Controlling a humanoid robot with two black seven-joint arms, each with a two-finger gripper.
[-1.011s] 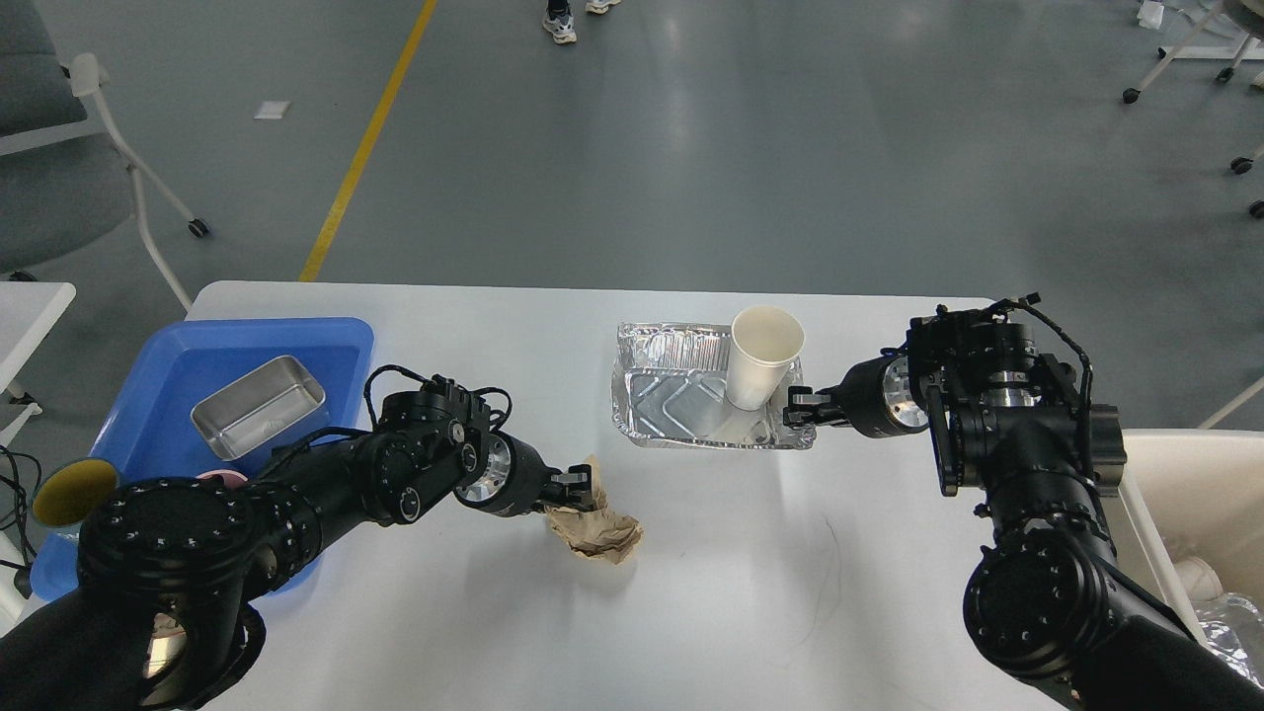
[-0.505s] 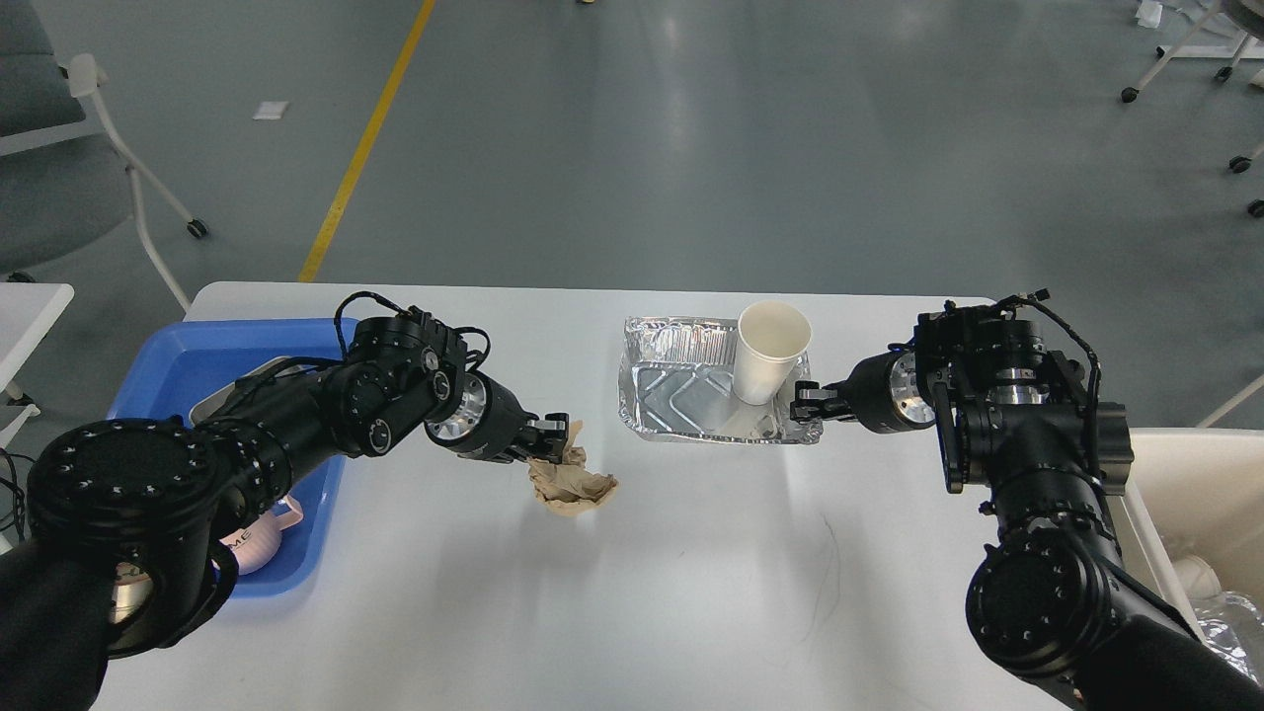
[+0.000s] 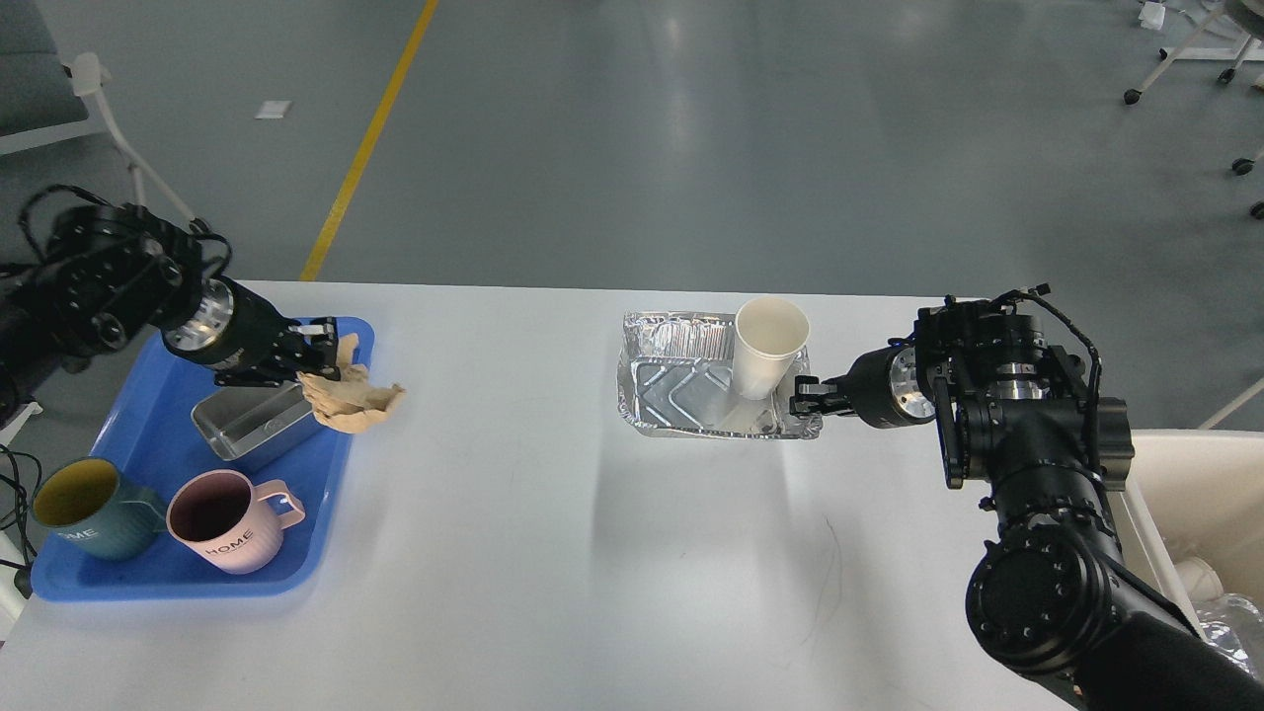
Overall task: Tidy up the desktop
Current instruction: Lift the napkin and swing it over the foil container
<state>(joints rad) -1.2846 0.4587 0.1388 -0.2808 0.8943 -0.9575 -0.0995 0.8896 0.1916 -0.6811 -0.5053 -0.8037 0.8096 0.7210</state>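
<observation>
Brown paper [image 3: 351, 400], all crumpled, hangs from the left gripper [image 3: 318, 355] at the left of the frame. The fingers are pinched together on its top edge. The paper sits over the right rim of the blue tray [image 3: 148, 434], partly above the metal tin [image 3: 252, 423] in it. Two mugs, a pink mug [image 3: 229, 518] and a green mug [image 3: 84, 506], stand lower in the tray. The white desktop [image 3: 553, 553] fills the middle and bottom of the frame.

The right gripper [image 3: 808, 398] is at the right edge of the foil pan [image 3: 696, 390], near the paper cup [image 3: 765, 348] that stands in it. It is closed. The bin [image 3: 1200, 494] is at the lower right, so the right arm is much nearer to it than the left arm. I think the paper belongs there, far across the desktop.
</observation>
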